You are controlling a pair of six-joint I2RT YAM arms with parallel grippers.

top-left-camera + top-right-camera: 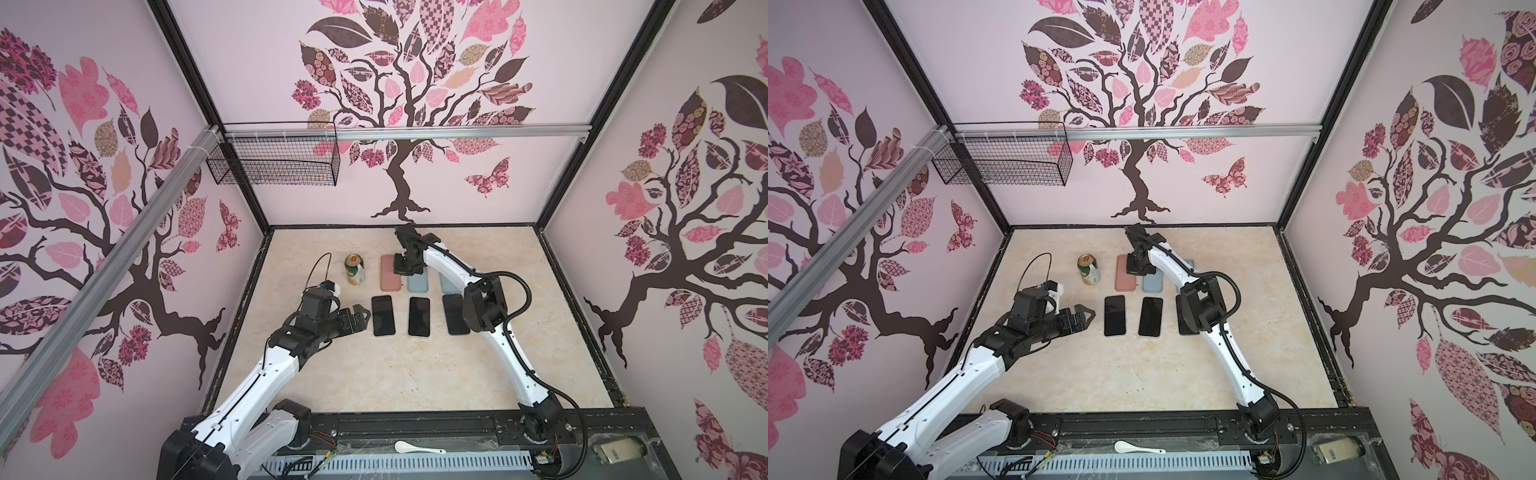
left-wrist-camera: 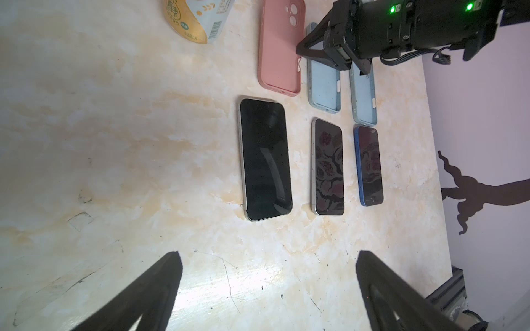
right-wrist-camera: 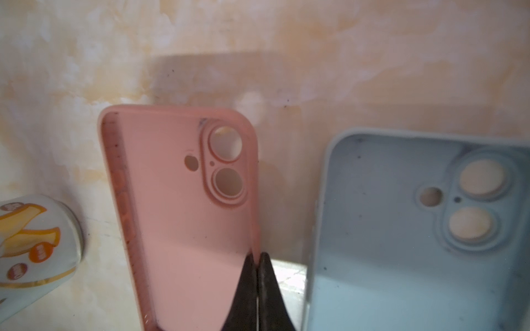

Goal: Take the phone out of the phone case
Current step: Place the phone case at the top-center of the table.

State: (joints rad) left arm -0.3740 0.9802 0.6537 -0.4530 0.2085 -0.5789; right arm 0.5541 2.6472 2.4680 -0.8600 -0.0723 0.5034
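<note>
Extraction appears done: the dark-screened phone [image 2: 265, 159] is laid bare on the tabletop [image 2: 114, 143], the pink silicone case [image 3: 186, 229] is pinched empty by the right gripper [image 3: 259, 256], and the left gripper [image 2: 268, 253] is held apart.

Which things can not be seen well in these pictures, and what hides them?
Rightmost blue case: mostly behind the right arm in both top views.
Rightmost phone: partly under that arm's elbow in both top views.
Right gripper: fingertips hidden below its own wrist in both top views.
Can: cut by the frame edge in the left wrist view.
Wire basket: contents too small in both top views.
</note>
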